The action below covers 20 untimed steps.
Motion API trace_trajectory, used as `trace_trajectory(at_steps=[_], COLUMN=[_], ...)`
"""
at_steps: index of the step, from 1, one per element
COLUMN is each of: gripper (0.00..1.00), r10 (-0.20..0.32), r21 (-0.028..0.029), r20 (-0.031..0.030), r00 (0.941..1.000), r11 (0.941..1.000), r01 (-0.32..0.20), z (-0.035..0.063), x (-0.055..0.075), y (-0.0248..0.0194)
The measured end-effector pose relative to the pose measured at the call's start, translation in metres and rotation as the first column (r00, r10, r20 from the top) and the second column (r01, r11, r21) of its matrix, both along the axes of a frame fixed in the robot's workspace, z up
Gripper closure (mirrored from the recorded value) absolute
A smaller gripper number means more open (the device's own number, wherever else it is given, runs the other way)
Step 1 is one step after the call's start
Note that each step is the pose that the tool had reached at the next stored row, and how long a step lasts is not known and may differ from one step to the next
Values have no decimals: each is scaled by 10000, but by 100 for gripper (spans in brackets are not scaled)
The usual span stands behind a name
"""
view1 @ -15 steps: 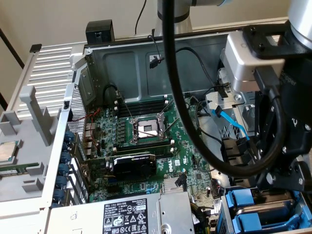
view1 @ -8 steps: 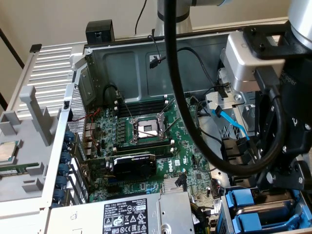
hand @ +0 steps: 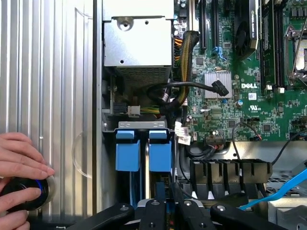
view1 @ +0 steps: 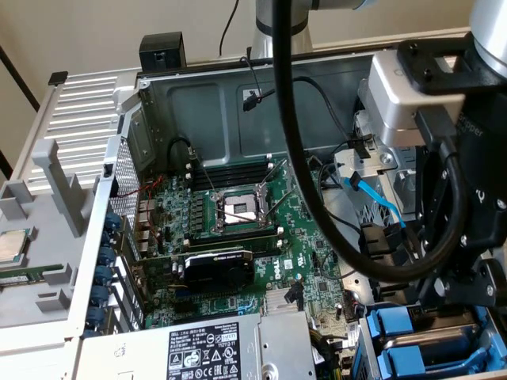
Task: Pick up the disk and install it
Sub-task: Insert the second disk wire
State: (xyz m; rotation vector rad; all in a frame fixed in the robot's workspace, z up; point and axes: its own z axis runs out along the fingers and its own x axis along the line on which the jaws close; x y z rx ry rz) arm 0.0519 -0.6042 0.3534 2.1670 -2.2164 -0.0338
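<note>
- Here, my pincer (hand: 165,211) sits nearly closed, low over the drive bay; whether it has hold of anything, I cannot tell.
- Just beyond, the disk (hand: 159,151) stands slotted beside another blue carrier (hand: 127,151); rigid, probably heavy, shock-sensitive, so I'd grip the plastic carrier.
- Farthest, the motherboard (hand: 240,86).

Robot arm (view1: 277,24) came down from the top of the exterior view; bulky black-and-silver wrist (view1: 444,142) sat at that view's right, pointed downward. Thick black cable (view1: 317,198) looped off the wrist. Tool (hand: 168,213) hung low beneath it, black linkage fingers (hand: 153,211) drawn close together, nearly closed. Whether anything sat between them, couldn't tell. A person's hand (hand: 21,177) was in the wrist view, fingers curled over a round black knob (hand: 29,194).
</note>
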Motion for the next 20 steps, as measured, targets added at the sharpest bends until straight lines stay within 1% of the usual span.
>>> trace_trajectory(at_steps=[2, 5, 9, 20], gripper=[84, 84, 84, 84], r10=[-1, 0, 0, 1], r21=[-2, 14, 13, 18], r20=[0, 0, 1, 1], r00=[10000, 10000, 10000, 10000], r11=[10000, 10000, 10000, 10000], r01=[1, 0, 0, -1], z=[-3, -13, -20, -32], x=[0, 0, 0, 4], y=[-1, -10, -11, -1])
